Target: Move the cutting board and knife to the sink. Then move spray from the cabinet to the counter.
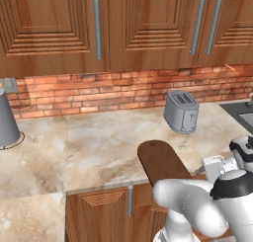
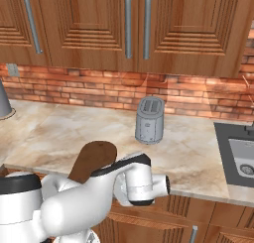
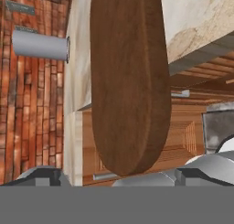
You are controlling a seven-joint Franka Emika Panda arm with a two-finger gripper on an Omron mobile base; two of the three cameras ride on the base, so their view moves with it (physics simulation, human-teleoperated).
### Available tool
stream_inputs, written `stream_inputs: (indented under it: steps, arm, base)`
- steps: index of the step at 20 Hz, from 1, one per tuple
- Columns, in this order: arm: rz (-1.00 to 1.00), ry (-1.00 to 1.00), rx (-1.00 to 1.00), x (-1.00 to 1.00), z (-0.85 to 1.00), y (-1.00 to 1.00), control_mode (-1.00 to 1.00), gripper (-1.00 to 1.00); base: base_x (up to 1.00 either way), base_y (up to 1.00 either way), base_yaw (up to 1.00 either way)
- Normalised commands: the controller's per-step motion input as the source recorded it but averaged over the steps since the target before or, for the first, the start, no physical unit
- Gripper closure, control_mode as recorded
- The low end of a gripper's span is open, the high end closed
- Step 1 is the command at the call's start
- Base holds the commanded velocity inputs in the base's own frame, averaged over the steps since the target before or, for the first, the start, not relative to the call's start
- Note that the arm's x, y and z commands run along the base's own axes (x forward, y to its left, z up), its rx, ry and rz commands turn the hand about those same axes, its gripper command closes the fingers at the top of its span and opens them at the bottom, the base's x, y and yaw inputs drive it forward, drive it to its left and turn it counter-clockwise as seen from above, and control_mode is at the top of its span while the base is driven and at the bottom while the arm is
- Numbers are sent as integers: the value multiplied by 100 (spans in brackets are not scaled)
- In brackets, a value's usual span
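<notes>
1. A kitchen with a red brick wall and brown wall cabinets (image 1: 148, 23), all doors closed, above a beige marbled desk (image 1: 94, 142).
2. The cutting board (image 3: 128, 81) lies on the desk with one end hanging over the front edge, directly ahead of the hand (image 3: 114, 179). It is not yet lifted.
3. The hand sits low, in front of the desk edge, its fingers spread wide on either side of the board's overhanging end, gripping nothing.
4. I cannot make out the knife.
5. The sink (image 2: 240, 157) is well off to one side of the hand, beyond the grey toaster (image 2: 149, 120), and holds nothing I can see.
6. I judge the task barely begun: board, knife and spray all remain to be moved.
</notes>
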Motion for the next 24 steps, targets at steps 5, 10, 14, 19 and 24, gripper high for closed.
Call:
stream_inputs:
  steps: [5,10,14,19,24]
  arm:
    - [0,0,0,7,-14,0,-100,-100]
    - [-1,0,0,5,-13,0,-100,-100]
    - [0,0,3,1,-9,0,-100,-100]
    - [0,0,0,0,-7,0,-100,-100]
    - [0,0,0,3,-6,4,-100,-100]
  base:
    - [0,0,0]
    - [0,0,0]
    - [0,0,0]
    - [0,0,0]
    - [0,0,0]
